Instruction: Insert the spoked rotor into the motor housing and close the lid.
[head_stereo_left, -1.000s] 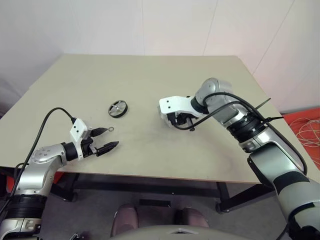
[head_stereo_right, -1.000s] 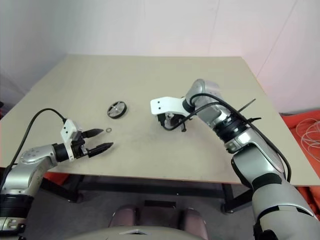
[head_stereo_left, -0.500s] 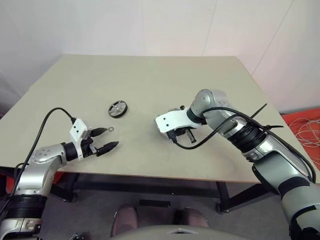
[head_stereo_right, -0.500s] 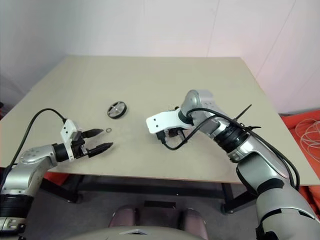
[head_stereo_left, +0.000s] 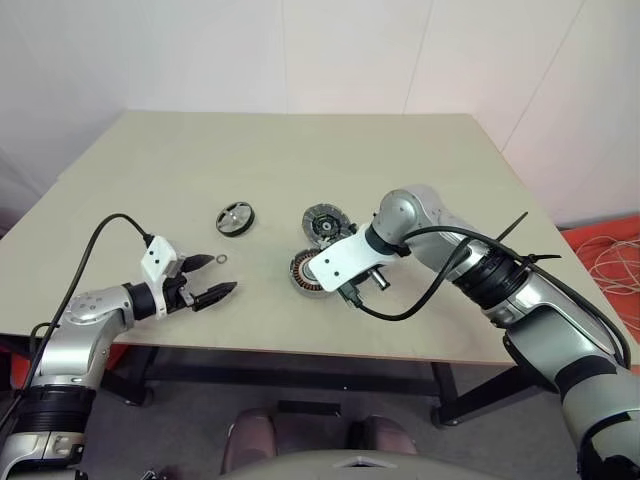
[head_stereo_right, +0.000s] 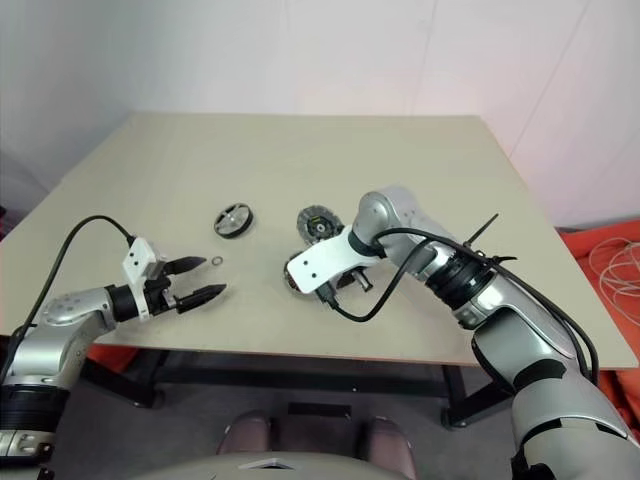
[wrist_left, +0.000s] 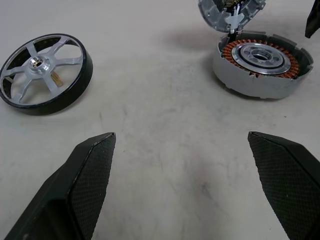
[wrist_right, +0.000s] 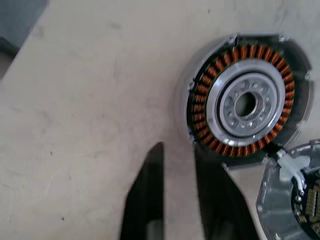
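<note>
The spoked rotor (head_stereo_left: 235, 218), silver with a black rim, lies flat on the table left of centre. The motor housing (wrist_right: 200, 100), with its ring of copper coils facing up, lies near the middle (head_stereo_left: 300, 272). The lid (head_stereo_left: 325, 222) rests just behind it, joined to it by a thin white wire. My right gripper (wrist_right: 178, 150) points down beside the housing, its fingers a little apart with only bare table between them. My left gripper (wrist_left: 181, 135) hovers wide open and empty near the front left, facing the rotor (wrist_left: 45, 72) and the housing (wrist_left: 262, 62).
A tiny silver ring (head_stereo_left: 221, 259) lies on the table (head_stereo_left: 420, 160) just off my left gripper's fingertip. The table's near edge runs close under both arms. A black cable loops from my right wrist over the tabletop.
My right arm has drawn back toward the near edge and rolled, uncovering the housing and lid it hid. Its fingers, shut before, have parted slightly. The left arm has kept still.
</note>
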